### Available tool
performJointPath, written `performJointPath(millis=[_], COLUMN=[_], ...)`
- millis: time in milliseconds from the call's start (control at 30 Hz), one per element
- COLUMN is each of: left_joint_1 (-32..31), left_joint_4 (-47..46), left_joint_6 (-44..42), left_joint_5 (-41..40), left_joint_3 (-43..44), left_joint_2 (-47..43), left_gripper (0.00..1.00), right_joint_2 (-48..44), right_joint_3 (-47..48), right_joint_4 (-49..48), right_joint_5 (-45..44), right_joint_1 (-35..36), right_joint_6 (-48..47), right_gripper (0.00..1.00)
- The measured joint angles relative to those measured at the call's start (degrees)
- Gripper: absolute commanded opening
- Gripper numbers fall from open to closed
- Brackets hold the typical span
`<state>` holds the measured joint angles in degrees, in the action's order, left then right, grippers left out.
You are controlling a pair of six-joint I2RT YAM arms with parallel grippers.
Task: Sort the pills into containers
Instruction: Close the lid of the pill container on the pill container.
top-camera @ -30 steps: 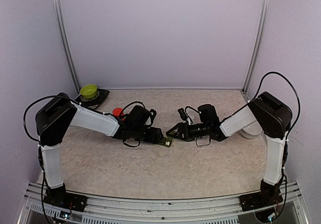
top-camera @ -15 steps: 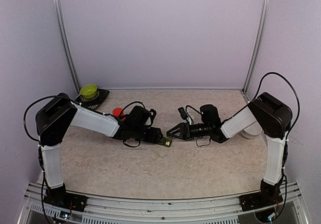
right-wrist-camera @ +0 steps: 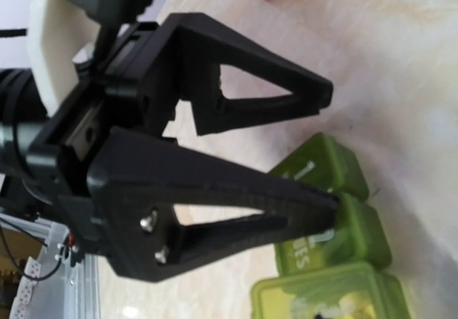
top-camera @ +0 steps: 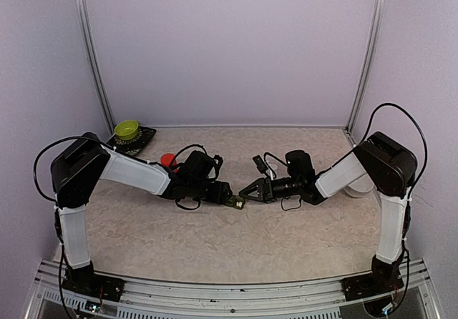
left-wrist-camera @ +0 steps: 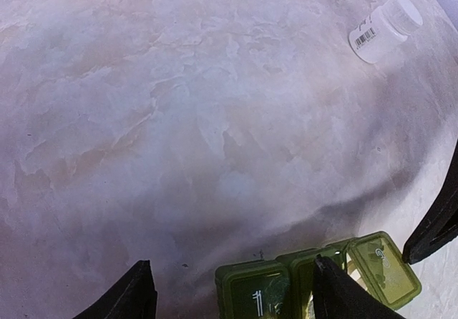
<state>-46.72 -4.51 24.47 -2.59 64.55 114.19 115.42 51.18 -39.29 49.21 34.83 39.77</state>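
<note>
The left fingers [left-wrist-camera: 134,299] are partly open, with a green container between them. The green containers [left-wrist-camera: 254,292] lie on the table [left-wrist-camera: 179,119] between the two arms, and one left finger is over them. The right fingers [right-wrist-camera: 236,187] are partly open and empty, with one tip just beside the containers.

A robotics lab cell: plain lilac panel walls [top-camera: 229,47], aluminium corner posts [top-camera: 89,54], left arm [top-camera: 132,172] and right arm [top-camera: 343,172] bolted along the marbled desk's [top-camera: 236,244] near edge.
</note>
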Motion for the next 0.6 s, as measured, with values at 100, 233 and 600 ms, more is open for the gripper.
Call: performJointPath(millis=[100, 233, 600], left_joint_1=[0.0, 0.0, -0.02], left_joint_4=[0.02, 0.02, 0.09], left_joint_6=[0.09, 0.2, 0.2], left_joint_5=[-0.31, -0.63, -0.87], left_joint_3=[-0.02, -0.02, -0.02], left_joint_2=[-0.02, -0.02, -0.07], left_gripper=[0.72, 0.72, 0.72], right_joint_2=[0.15, 1.16, 3.63], right_joint_3=[0.94, 2.51, 5.4], right_joint_4=[1.73, 3.48, 10.01], right_joint_5=[0.28, 0.55, 0.2], right_joint_1=[0.39, 1.16, 1.55], right_joint_6=[-0.5, -1.14, -2.1], right_gripper=[0.42, 0.32, 0.15])
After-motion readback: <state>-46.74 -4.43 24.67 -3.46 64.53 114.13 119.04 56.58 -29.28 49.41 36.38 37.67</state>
